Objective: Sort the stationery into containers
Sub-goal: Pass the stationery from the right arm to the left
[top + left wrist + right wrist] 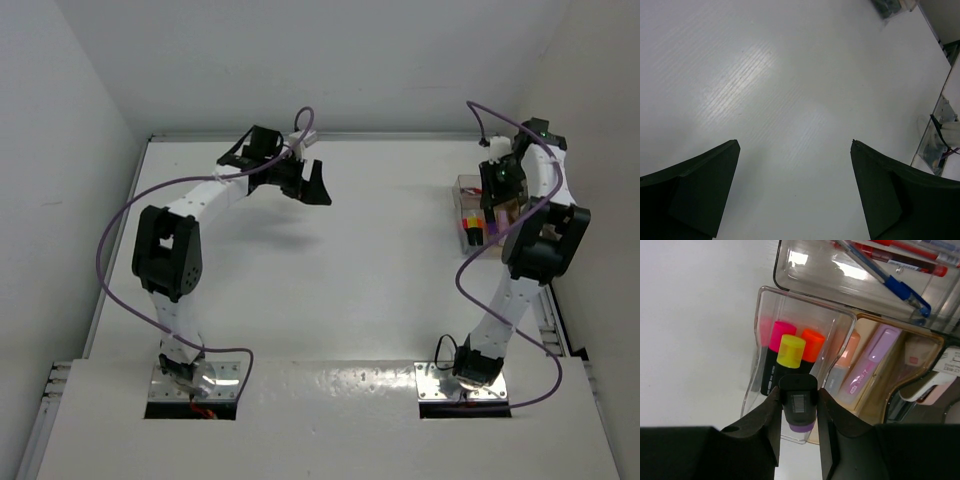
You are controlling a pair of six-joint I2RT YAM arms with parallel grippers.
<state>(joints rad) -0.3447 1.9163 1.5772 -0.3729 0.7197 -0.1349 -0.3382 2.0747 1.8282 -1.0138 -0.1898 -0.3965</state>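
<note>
Gripping a purple-capped highlighter (pixel 799 406) — barcode on its end — right tool (pixel 799 392) hangs over the tray (pixel 758 307); left tool (pixel 795 147) gapes empty.

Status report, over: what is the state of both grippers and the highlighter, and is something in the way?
Left gripper open over the table. Right gripper shut on purple-capped highlighter, over clear tray with three highlighters inside. Nothing seen blocking.

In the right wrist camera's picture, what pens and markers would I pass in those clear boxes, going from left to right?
pink-capped highlighter → yellow-capped highlighter → orange-capped highlighter → pale peach marker → lilac marker
</note>
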